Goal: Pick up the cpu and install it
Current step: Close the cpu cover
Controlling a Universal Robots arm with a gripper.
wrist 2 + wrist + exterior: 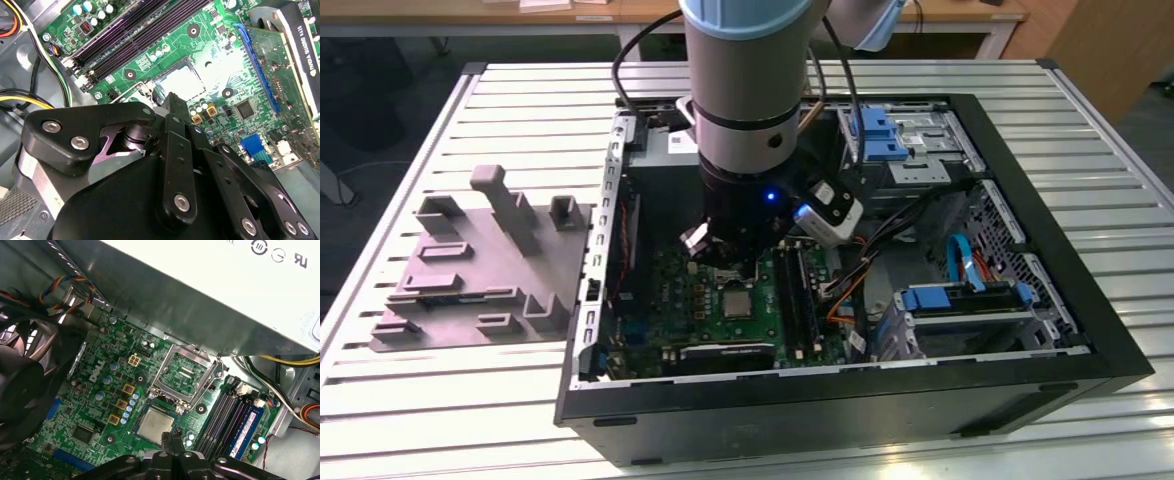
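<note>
A: Starting at the exterior view's left, what did we see?

B: The grey fixture [467,270] lay on the table, well apart from the work. At centre frame the gripper [731,270] hung inside the case [854,410], just above the board [720,325].

A: And the claw?

B: In the first wrist view its fingers [174,436] looked pressed together with nothing between them.

A: Where was the cpu?

B: The cpu [156,425] lay flat in the socket, silver top up, just beside the raised socket frame [187,372]. In the exterior view it sat just below the gripper, lower centre of the frame.

A: Did it have a long axis?

B: We judged not. It was square, with its edges parallel to the socket's.

A: How did we think the seating was best done?

B: We thought the chip should stay level with its corners matched to the socket. It should go straight down without sliding sideways, and nothing should force it.

A: And the right side?

B: The blue drive brackets [961,298] stood clear of the arm.
</note>
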